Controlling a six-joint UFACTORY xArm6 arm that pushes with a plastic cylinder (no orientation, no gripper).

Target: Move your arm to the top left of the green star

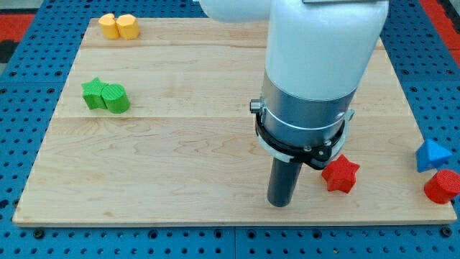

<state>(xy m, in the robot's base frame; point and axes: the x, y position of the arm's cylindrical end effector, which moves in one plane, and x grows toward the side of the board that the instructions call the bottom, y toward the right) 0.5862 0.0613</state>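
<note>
Wooden board [180, 158] on blue pegboard [29, 93].

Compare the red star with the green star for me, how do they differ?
The red star is red and sits at the view's lower right, just right of my tip. The green star is green, far off at the view's left, touching a rounded green block. Both lie on the wooden board.

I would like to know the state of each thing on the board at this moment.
My tip: down on the board, left of the red star, far from the green blocks.
Green star: touching the other green block.
Yellow blocks: touching, top left corner.
Blue block: right edge, above the red block.
</note>
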